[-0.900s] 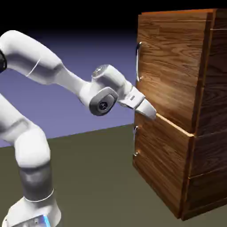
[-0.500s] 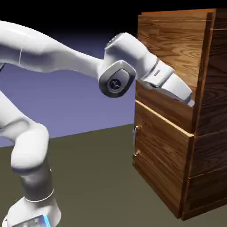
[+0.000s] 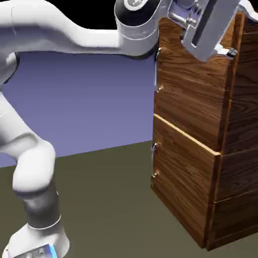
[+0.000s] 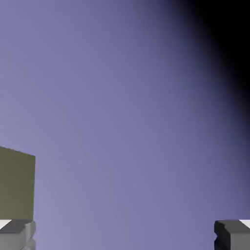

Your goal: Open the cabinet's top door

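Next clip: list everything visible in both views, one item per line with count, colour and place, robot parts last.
cabinet: one, reddish-brown wood grain, at the exterior view's right, standing on the table.
top door: one, same wood grain, upper front panel; looks shut, upper part hidden by the arm.
top handle: one, silver vertical bar, at the top door's left edge, partly hidden.
lower door: one, wood grain, under the top door, looks shut.
lower handle: one, silver, short, at the lower door's left edge.
table: one, dull olive, under the cabinet and the robot.
backdrop: blue-violet, fading to black at the top.
arm: one, white, rising from lower left.
end effector: one, grey fingertips wide apart, holding nothing, facing the backdrop.
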`<control>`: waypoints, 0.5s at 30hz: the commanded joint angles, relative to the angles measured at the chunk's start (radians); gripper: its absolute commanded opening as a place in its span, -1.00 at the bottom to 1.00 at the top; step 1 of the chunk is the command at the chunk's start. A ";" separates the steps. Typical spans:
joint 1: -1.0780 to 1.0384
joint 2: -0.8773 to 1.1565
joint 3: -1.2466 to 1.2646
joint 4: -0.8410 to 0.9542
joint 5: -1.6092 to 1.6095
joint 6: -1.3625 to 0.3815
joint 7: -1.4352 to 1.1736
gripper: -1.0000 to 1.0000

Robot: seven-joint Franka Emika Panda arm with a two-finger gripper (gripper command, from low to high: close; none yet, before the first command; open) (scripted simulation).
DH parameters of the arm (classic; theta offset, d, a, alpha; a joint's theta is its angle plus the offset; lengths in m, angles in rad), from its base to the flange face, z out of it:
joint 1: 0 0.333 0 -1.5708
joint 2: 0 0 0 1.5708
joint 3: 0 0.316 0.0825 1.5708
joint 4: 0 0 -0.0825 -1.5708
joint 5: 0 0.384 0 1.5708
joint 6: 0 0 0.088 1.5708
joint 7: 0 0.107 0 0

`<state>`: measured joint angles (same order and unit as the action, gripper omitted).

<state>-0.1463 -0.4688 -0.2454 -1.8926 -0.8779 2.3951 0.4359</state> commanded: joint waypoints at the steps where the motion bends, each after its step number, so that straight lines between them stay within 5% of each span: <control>1: 0.023 0.004 0.011 0.019 -0.044 -0.005 -0.017 0.00; 8: 0.191 0.027 0.098 0.137 -0.343 -0.026 -0.139 0.00; 15: 0.395 -0.016 0.342 0.004 -0.466 0.230 -0.294 0.00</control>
<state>0.2483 -0.4851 0.0962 -1.8883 -1.3436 2.6252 0.1422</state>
